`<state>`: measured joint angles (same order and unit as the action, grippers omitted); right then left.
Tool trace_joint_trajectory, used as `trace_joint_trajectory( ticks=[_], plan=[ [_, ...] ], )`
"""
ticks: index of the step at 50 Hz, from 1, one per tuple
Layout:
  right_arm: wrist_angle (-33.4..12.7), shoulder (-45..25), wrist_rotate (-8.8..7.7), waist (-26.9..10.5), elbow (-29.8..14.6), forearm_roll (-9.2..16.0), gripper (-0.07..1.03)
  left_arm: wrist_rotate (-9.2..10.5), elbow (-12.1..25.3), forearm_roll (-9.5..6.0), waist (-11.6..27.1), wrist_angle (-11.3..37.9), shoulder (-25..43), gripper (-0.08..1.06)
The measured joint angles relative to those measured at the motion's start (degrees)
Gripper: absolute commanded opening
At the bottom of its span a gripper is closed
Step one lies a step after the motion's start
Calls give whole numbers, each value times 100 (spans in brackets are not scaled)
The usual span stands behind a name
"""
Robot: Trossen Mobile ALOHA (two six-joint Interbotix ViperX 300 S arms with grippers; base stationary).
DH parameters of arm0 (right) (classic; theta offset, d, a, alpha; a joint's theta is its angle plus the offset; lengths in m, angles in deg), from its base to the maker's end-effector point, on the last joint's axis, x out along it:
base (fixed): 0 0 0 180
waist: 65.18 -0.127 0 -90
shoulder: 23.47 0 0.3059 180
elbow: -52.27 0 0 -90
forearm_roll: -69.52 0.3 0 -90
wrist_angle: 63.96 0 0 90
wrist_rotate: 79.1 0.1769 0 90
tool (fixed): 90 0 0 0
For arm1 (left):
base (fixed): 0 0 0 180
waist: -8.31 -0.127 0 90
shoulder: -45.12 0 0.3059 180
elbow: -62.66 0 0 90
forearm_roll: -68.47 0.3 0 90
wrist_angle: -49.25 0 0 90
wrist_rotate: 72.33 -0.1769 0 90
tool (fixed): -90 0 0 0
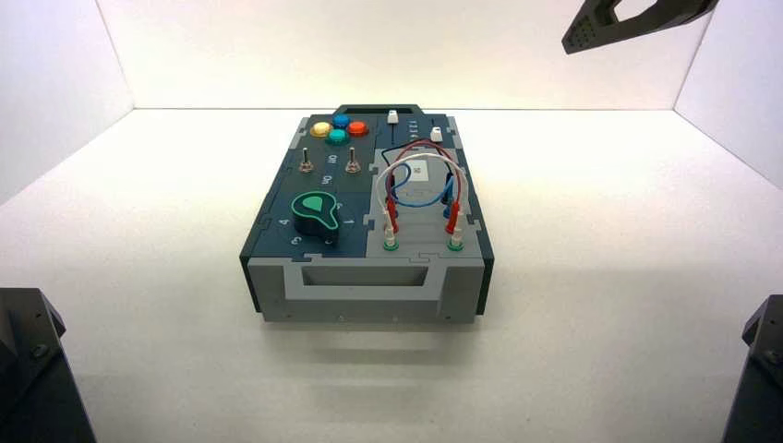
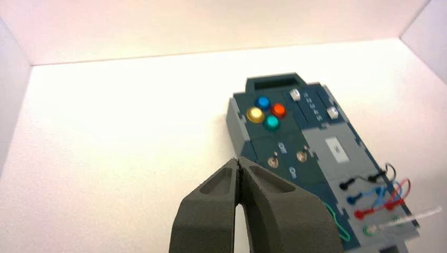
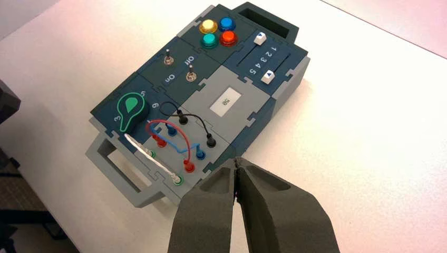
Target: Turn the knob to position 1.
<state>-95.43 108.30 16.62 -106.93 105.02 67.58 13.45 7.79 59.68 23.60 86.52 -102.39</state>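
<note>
The knob (image 1: 314, 214) is dark teal with green trim; buttons (image 1: 338, 129) are yellow, blue, red, green; the desk (image 1: 591, 277) white.

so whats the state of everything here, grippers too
knob: pointed lobe toward the box's near handle
left slider: at the 1 end
right slider: at the 5 end
toggle switches: on or off, cannot tell
wires: plugged in at both ends
left gripper: fingers shut, empty
right gripper: fingers shut, empty
</note>
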Motion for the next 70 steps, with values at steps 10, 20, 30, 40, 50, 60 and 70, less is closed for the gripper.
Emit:
trace_joint_trajectory(
  ticks=[10,20,30,40,50,60,70],
  plan=[
    [18,-35,0,9,-9,0,-2,-475,378,35,712,598,721,-3],
    [18,-62,9,105,0,0,-2,-1063,861,35,1107,1063,1389,-3],
    [26,-62,9,686,-9,0,-2,-1310,958,26,1740,1239,1898,-3],
    [18,35,18,1178,-9,0,-2,-1354,967,35,2312,1248,2329,-3],
    [26,185,44,1573,0,0,-2,-1362,940,26,2927,1248,2953,-3],
    [18,229,44,1644,0,0,-2,-1362,914,26,3463,1257,3507,-3],
    [26,229,44,1644,-9,0,-2,-1371,914,18,3674,1257,3867,-3]
  ],
)
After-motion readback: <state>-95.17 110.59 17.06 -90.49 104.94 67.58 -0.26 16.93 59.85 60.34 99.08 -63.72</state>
